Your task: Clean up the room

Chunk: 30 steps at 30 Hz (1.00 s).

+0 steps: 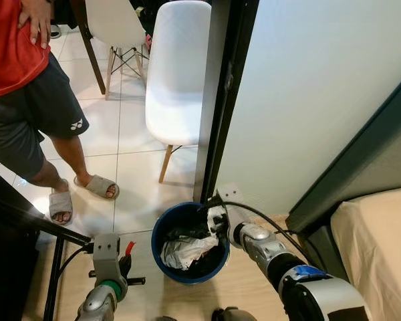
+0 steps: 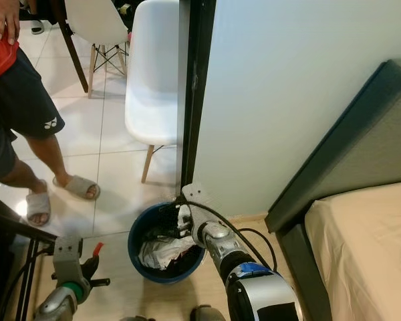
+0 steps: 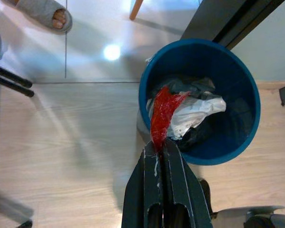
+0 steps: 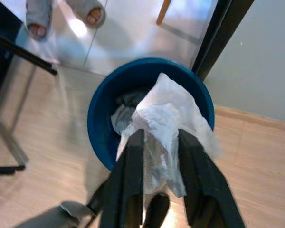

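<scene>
A blue bin (image 1: pixel 189 244) is seen on the wooden floor (image 1: pixel 247 287), just near a dark door frame (image 1: pixel 220 100), with crumpled white and dark rubbish (image 1: pixel 187 251) inside it. The right gripper (image 4: pixel 157 142) is held over the bin's right rim, and a white tissue is grasped between its fingers (image 4: pixel 130 166) (the tissue hangs partly over the bin's opening). The left gripper (image 3: pixel 162 146) is found to the left of the bin, low over the floor, its fingers pressed together on a red scrap (image 3: pixel 162 111), which sticks out toward the bin's near-left rim. Beyond the door frame a tiled floor (image 1: pixel 130 134) is laid, on which a white chair (image 1: pixel 177 73) stands, with a second white chair (image 1: pixel 117 23) farther off to its left. A person (image 1: pixel 27 87) in a red shirt, dark shorts and grey slippers (image 1: pixel 97 185) is stood at the far left, one hand (image 1: pixel 37 17) placed on the hip. A pale wall (image 1: pixel 307 100) is seen to the right of the frame, and a bed (image 1: pixel 377 247) with a beige sheet lies at the near right. Black metal legs (image 1: pixel 53 267) are seen at the near left.
</scene>
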### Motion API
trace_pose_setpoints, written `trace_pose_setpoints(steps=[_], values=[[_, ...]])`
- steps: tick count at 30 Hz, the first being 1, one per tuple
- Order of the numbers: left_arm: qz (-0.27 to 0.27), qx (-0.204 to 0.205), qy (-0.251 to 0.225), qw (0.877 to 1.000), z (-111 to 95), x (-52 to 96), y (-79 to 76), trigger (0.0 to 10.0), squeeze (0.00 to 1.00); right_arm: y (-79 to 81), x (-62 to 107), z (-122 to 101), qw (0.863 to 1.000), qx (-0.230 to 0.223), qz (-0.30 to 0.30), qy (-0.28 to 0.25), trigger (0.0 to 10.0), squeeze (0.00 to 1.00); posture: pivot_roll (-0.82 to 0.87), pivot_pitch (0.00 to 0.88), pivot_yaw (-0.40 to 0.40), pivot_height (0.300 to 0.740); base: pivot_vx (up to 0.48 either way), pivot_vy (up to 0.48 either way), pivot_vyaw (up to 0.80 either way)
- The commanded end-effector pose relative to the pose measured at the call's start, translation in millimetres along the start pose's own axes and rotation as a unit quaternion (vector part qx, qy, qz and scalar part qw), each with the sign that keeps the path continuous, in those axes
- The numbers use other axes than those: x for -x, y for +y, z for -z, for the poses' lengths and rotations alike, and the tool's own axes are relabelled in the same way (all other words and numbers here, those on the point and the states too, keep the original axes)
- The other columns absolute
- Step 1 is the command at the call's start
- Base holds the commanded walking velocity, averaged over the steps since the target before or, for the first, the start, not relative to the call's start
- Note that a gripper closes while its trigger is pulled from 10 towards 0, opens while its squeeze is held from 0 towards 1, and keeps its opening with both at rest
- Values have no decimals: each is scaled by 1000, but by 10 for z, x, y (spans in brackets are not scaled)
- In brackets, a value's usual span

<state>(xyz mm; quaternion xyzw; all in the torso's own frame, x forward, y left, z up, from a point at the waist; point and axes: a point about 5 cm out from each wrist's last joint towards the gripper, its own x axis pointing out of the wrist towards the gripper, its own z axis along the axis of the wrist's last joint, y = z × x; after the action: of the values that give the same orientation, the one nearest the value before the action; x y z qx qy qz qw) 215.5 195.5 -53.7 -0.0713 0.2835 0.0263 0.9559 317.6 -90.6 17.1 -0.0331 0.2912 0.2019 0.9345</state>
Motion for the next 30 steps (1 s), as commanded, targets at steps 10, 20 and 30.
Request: trace_pose_setpoints(steps=[10,20,30], values=[[6,-4,-16,1000,-51,-4,12,10000,0,-9,14,96,999,-35,6,10,10000,1000,133,137,14,740,0,0,0],[48,7,-39,998,-228,-98,-125,10000,0,-136,77,267,996,-85,32,21,10000,0,106,118,16,740,0,0,0],[118,-49,-37,991,-446,-228,-395,10000,0,-374,275,726,989,-108,69,74,10000,0,24,89,23,740,0,0,-669]])
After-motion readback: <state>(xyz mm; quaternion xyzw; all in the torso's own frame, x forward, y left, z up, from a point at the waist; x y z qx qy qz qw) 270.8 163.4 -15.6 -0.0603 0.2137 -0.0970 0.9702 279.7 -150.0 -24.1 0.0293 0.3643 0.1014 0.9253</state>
